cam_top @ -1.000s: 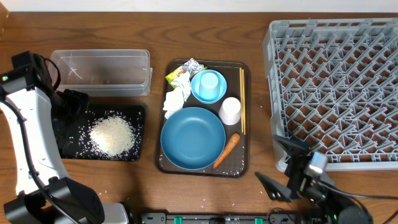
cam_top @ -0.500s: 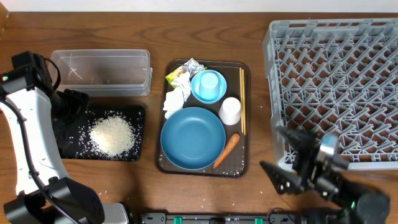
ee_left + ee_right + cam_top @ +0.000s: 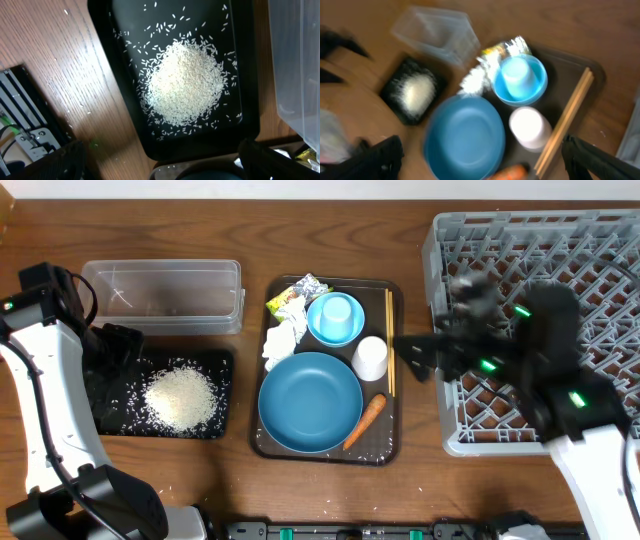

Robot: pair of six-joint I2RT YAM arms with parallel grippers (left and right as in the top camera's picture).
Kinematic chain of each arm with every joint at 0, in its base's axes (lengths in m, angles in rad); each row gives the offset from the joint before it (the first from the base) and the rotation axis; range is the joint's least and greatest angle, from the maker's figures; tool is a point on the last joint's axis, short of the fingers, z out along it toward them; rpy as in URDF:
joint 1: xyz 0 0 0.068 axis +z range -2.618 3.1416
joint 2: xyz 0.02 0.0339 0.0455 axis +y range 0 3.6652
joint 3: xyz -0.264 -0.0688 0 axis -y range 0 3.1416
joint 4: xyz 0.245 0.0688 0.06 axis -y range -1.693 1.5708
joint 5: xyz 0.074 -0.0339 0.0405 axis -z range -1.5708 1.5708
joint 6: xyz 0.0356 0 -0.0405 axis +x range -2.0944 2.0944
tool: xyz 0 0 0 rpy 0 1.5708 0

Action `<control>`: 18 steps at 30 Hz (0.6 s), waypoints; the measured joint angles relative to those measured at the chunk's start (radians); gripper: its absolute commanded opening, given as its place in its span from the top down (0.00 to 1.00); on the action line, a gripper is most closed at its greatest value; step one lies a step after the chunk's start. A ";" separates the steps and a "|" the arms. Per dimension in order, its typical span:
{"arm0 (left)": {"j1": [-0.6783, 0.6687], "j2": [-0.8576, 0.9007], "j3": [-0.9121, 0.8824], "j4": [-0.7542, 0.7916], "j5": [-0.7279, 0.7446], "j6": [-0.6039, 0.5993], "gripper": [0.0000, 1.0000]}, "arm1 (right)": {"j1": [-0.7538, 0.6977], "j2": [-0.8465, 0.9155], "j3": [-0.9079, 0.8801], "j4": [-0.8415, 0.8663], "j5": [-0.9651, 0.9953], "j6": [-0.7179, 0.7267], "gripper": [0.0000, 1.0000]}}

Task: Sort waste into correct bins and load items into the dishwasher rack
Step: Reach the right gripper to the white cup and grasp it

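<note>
**A:** Where does each end effector stand?

**B:** The left end effector (image 3: pixel 160 150) hangs above the black tray (image 3: pixel 222 370), spread wide and empty. The rice (image 3: pixel 180 398) lies heaped there, just beside the clear tub (image 3: pixel 160 266). The right end effector (image 3: pixel 481 145) is also fully spread and holds nothing. It sits between the dishwasher rack (image 3: pixel 530 220) and the brown serving tray (image 3: pixel 383 442). It is blurred, but it is well above the table.

**A:** And the rest?

**B:** Everything else is on the serving tray. There is the plate (image 3: pixel 310 402), the bowl (image 3: pixel 318 328) with the light blue cup (image 3: pixel 338 310) standing in it, and the white cup (image 3: pixel 370 358). The chopsticks (image 3: pixel 389 340) lie along the right edge and the carrot (image 3: pixel 364 421) rests against the plate's rim. The tissue (image 3: pixel 283 340) and wrapper (image 3: pixel 295 293) are at the far left corner.

**A:** What worries you?

**B:** The white cup and chopsticks are nearest the right arm. A low sweep could topple the cup or flick the chopsticks onto the tabletop (image 3: pixel 250 480). Lifting the bowl with the cup inside could tip the cup out. Raising the plate may send the carrot rolling. If the left end effector dips, it could scatter rice.
</note>
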 measured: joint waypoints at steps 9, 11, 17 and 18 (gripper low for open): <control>0.000 0.000 0.000 0.000 0.000 0.000 0.01 | 0.220 0.330 0.153 -0.047 0.331 -0.027 0.01; 0.000 0.000 0.000 0.000 0.000 0.000 0.01 | 0.235 0.371 0.153 -0.034 0.348 -0.026 0.01; 0.000 0.000 0.000 0.000 0.001 0.000 0.01 | 0.260 0.480 0.153 -0.026 0.362 -0.026 0.02; 0.000 0.000 0.000 0.000 0.000 0.000 0.01 | 0.260 0.499 0.153 -0.022 0.367 -0.023 0.01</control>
